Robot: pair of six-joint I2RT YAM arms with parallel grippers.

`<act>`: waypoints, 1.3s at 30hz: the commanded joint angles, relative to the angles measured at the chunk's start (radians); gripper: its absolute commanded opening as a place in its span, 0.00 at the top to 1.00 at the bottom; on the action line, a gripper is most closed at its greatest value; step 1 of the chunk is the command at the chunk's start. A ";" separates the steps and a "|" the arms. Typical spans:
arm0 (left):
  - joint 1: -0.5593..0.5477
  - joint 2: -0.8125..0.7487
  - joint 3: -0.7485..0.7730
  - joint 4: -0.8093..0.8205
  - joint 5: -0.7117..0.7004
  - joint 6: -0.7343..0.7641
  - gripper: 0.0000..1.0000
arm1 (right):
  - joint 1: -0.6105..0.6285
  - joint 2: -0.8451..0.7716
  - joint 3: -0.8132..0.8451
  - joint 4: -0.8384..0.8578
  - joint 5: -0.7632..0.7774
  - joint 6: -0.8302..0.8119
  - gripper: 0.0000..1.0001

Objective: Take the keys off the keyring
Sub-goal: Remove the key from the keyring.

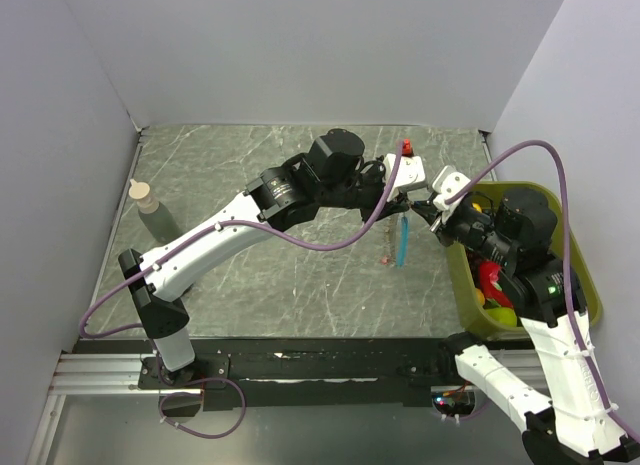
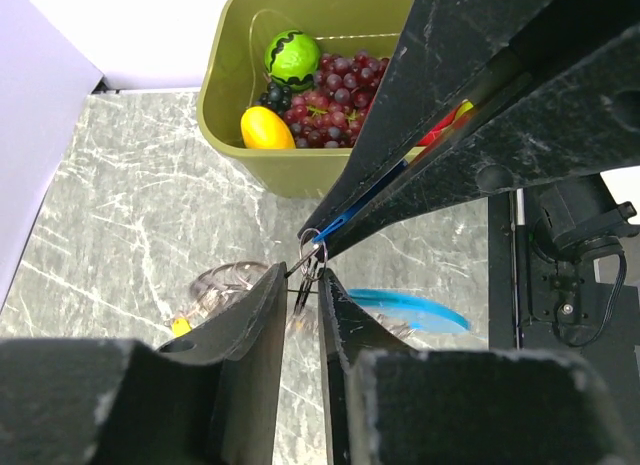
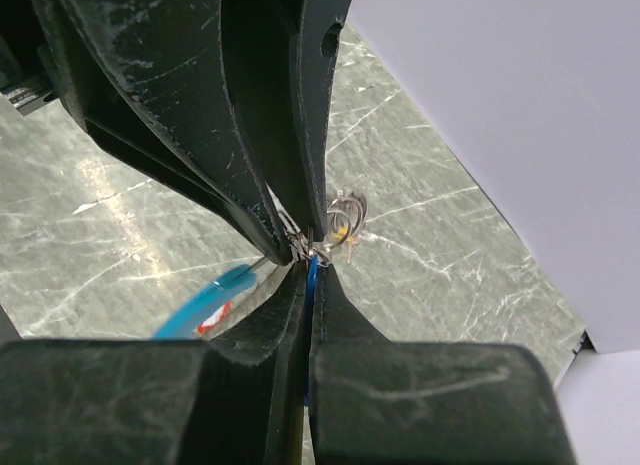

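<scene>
The keyring (image 2: 309, 262) is held in the air between both grippers; its loose silvery loops (image 2: 222, 281) hang to one side. My left gripper (image 2: 302, 277) is closing on the ring's wires, and it also shows in the top view (image 1: 408, 198). My right gripper (image 3: 312, 271) is shut on the blue key (image 3: 313, 277), tip to tip with the left gripper, and it also shows in the top view (image 1: 432, 209). The light-blue strip (image 1: 403, 241) hangs below the ring. The orange key (image 3: 343, 225) dangles in the loops. A bit of the red key (image 3: 213, 321) shows behind the strip.
An olive bin (image 1: 585, 285) of toy fruit stands at the right, close under my right arm. It also shows in the left wrist view (image 2: 228, 115). A small bottle (image 1: 151, 207) stands at the left edge of the marbled table (image 1: 250, 275). Grey walls enclose three sides.
</scene>
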 commanded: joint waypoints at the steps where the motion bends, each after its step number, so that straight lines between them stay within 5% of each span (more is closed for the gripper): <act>1: -0.018 -0.013 -0.007 -0.029 0.049 -0.003 0.78 | 0.003 -0.003 0.062 0.118 0.039 0.005 1.00; 8: -0.018 -0.012 -0.006 -0.032 0.054 0.001 0.99 | 0.003 -0.008 0.059 0.124 0.048 0.008 1.00; 17: -0.018 -0.015 -0.010 -0.039 0.069 0.012 0.99 | 0.001 -0.005 0.083 0.135 0.077 0.018 1.00; 19: -0.018 -0.018 -0.013 -0.040 0.074 0.012 0.85 | 0.000 -0.001 0.089 0.129 0.068 0.021 1.00; 24: -0.018 -0.018 -0.018 -0.043 0.083 0.014 0.80 | -0.002 0.005 0.097 0.127 0.059 0.022 1.00; 39: -0.018 -0.021 -0.019 -0.051 0.092 0.023 0.80 | -0.002 -0.001 0.102 0.141 0.089 0.031 1.00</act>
